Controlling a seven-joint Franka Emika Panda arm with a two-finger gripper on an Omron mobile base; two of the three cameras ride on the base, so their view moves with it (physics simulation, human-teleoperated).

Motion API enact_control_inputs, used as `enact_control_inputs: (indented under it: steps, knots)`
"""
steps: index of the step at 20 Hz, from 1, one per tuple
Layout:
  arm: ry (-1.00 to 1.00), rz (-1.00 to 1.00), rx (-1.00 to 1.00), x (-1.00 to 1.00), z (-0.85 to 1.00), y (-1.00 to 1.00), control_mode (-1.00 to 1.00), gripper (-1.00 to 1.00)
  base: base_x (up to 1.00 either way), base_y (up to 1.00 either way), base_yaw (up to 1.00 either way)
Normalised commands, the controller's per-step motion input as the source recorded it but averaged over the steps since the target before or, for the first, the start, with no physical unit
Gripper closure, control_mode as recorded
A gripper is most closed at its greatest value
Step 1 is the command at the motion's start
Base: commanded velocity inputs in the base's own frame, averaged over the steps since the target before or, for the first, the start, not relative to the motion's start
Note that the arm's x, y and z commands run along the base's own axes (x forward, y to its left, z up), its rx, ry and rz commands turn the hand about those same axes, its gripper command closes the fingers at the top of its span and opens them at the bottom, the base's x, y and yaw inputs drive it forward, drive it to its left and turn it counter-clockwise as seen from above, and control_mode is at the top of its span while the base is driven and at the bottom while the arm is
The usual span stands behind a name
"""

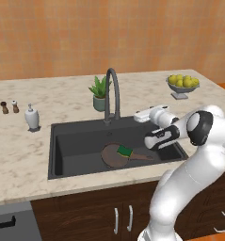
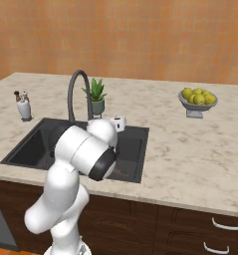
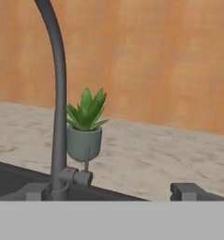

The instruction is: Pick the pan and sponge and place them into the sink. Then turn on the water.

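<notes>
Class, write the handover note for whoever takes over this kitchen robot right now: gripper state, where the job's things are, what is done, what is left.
Gripper: open, holding nothing, facing the faucet and its small lever, not touching them.
Pan: lying on the floor of the sink, handle pointing toward the arm's side.
Sponge: in the sink, resting on the pan.
Done: pan and sponge are both placed.
Left: turn on the water; no stream runs from the faucet yet. Probably move in on the lever next.
</notes>
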Motion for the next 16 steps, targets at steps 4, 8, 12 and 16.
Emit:
enact_control_inputs:
  steps: [4,8,12,16]
  knots:
    - [0.00,0.00,0.00,0.00,-0.18,0.37,-1.00,-1.00,0.00,0.00,0.00]
    - [0.00,0.00,0.00,0.00,-0.17,0.41,-1.00,-1.00,0.00,0.00,0.00]
    - [-0.03,0.00,0.00,0.05,-0.15,0.30,-1.00,-1.00,0.00,0.00,0.00]
    - [0.00,0.00,0.00,0.28,-0.01,0.23,-1.00,-1.00,0.00,0.00,0.00]
